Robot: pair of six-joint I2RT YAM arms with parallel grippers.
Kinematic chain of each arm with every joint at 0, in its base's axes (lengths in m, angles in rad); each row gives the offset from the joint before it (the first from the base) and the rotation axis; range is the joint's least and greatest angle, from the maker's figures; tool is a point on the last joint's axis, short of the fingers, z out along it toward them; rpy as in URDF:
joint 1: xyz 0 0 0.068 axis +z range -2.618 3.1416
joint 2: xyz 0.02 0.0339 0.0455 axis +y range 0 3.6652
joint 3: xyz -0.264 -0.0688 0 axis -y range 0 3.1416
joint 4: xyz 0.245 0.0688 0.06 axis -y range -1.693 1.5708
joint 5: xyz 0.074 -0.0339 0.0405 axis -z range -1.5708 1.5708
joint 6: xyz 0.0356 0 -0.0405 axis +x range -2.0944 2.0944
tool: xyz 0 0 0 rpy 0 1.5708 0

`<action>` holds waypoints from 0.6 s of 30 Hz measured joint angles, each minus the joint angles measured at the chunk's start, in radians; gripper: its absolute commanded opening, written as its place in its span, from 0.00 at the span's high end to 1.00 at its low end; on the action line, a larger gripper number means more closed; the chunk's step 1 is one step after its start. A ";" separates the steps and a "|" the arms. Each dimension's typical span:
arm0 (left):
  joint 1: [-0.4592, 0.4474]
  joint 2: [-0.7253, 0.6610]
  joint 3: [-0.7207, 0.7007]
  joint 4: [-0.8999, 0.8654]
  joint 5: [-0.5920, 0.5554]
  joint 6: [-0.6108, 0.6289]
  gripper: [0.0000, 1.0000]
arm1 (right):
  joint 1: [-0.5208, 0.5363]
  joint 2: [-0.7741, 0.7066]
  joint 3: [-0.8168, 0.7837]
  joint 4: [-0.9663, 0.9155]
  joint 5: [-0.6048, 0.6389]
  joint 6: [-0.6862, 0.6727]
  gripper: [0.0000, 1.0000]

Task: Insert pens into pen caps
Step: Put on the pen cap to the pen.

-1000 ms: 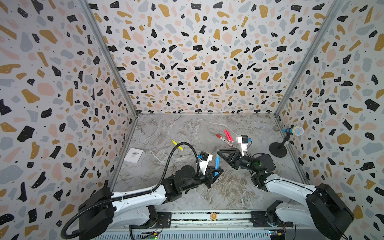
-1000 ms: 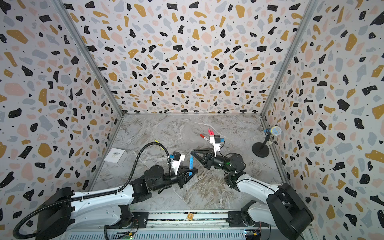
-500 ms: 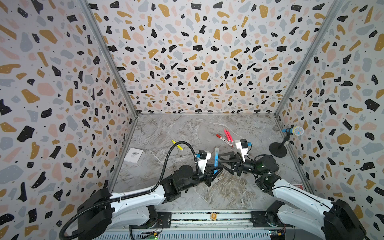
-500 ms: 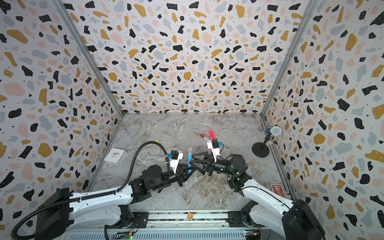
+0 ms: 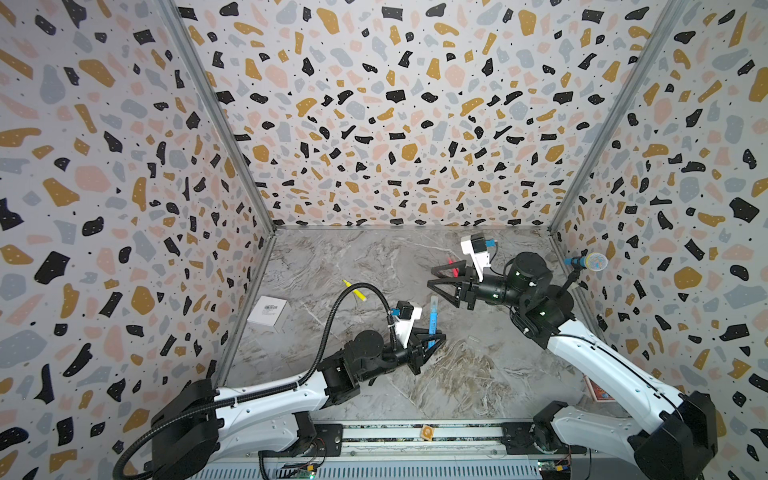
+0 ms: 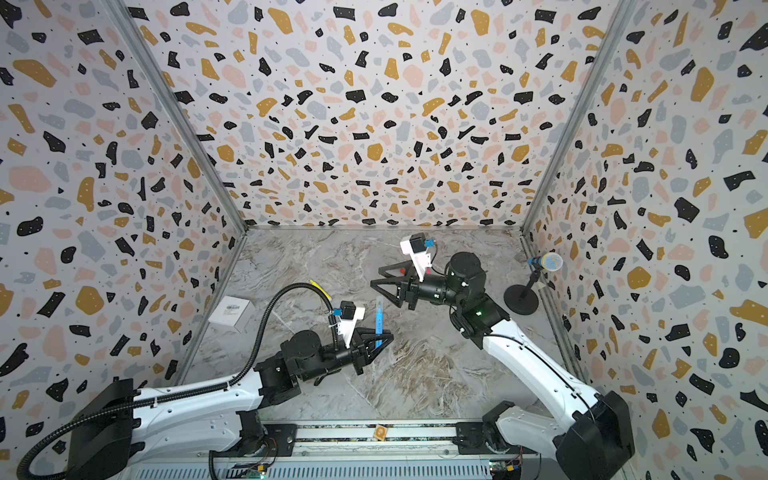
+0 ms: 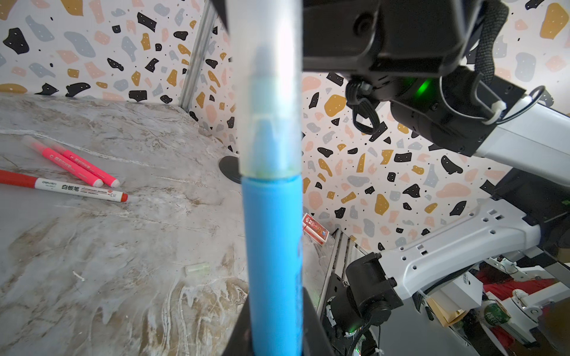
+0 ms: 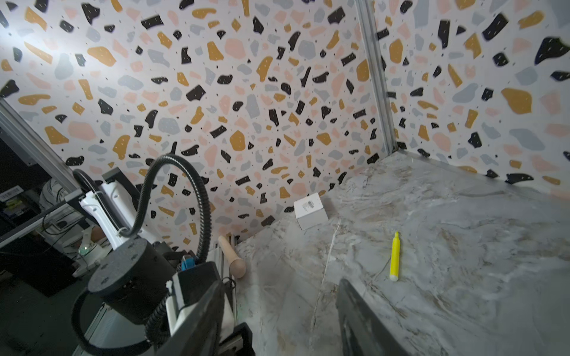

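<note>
Pink pens [image 5: 452, 265] are mostly hidden behind the right gripper [image 5: 431, 277], which hovers with jaws apart and empty, at one o'clock from the left gripper [image 5: 433, 338]. That one clamps the light blue pen [image 5: 433, 316].

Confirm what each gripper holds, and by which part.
Left gripper is shut on the light blue pen, at the barrel end opposite its clear cap. Right gripper is open, holding nothing.

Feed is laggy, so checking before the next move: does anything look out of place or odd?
A small clear cap lies loose on the table, touching no pen. The yellow pen lies alone across the table, apparently uncapped. Nothing looks spilled or broken.
</note>
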 measured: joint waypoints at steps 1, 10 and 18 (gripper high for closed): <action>0.000 -0.001 0.000 0.000 0.000 0.001 1.00 | 0.006 0.010 0.000 -0.023 -0.006 -0.011 0.43; 0.001 -0.001 0.000 -0.034 -0.005 0.002 1.00 | 0.035 0.024 -0.001 -0.112 -0.053 -0.053 0.89; -0.001 -0.014 0.000 -0.083 -0.022 0.024 1.00 | 0.057 -0.006 -0.048 -0.099 -0.056 -0.037 1.00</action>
